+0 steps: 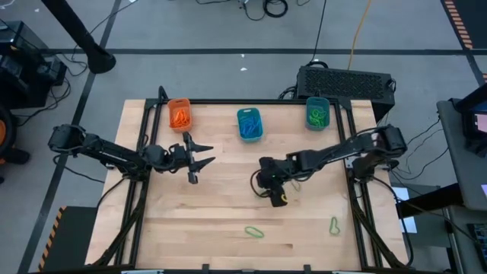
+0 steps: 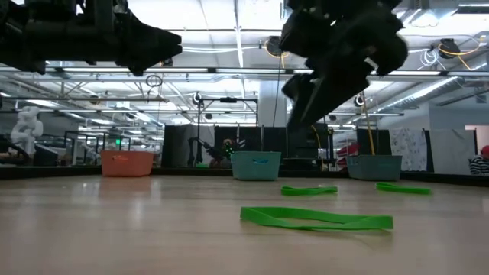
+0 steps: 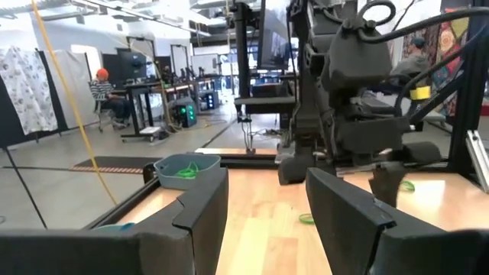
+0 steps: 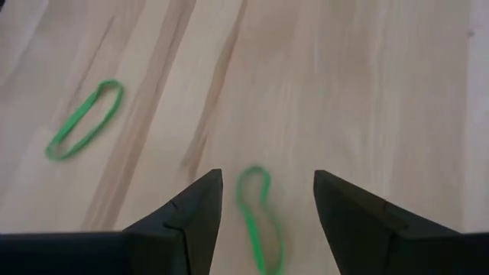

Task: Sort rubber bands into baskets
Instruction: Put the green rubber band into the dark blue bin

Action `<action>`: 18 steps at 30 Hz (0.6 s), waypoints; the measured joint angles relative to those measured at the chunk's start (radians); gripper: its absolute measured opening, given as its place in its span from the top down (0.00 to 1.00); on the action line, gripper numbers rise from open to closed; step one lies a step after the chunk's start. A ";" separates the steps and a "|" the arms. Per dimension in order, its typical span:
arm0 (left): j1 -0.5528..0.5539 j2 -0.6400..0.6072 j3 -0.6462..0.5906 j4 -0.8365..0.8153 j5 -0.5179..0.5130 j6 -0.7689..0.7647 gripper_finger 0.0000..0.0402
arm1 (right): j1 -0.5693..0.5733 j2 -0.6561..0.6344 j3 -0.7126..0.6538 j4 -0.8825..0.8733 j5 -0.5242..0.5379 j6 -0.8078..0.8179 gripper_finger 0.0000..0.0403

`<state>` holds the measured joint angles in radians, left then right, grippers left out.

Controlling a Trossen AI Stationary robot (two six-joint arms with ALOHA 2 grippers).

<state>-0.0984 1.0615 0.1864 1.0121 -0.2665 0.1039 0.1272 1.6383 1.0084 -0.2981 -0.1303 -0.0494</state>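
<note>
Green rubber band [image 4: 260, 218] is lying between the right end effector's [image 4: 267, 202] spread fingers; it should go straight down, then pinch gently.

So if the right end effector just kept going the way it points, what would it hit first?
Probably the green rubber band lying between its open fingers, then the wooden table right beneath; the gap above it is hard to judge.

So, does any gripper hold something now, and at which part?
Nothing is held. The right gripper is open above a green band; the left gripper is open and empty.
</note>
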 joint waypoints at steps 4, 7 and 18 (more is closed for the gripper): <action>0.000 0.000 0.000 -0.008 0.000 0.006 0.54 | 0.012 0.083 0.000 0.099 0.000 -0.006 0.51; 0.000 0.000 0.000 -0.008 0.000 0.006 0.54 | 0.027 0.139 0.000 0.139 0.000 -0.018 0.51; 0.000 0.000 0.000 -0.009 0.001 0.006 0.54 | 0.033 0.216 -0.001 0.162 0.053 -0.016 0.55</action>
<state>-0.0984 1.0618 0.1864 1.0035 -0.2659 0.1101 0.1601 1.8540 1.0077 -0.1363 -0.0769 -0.0650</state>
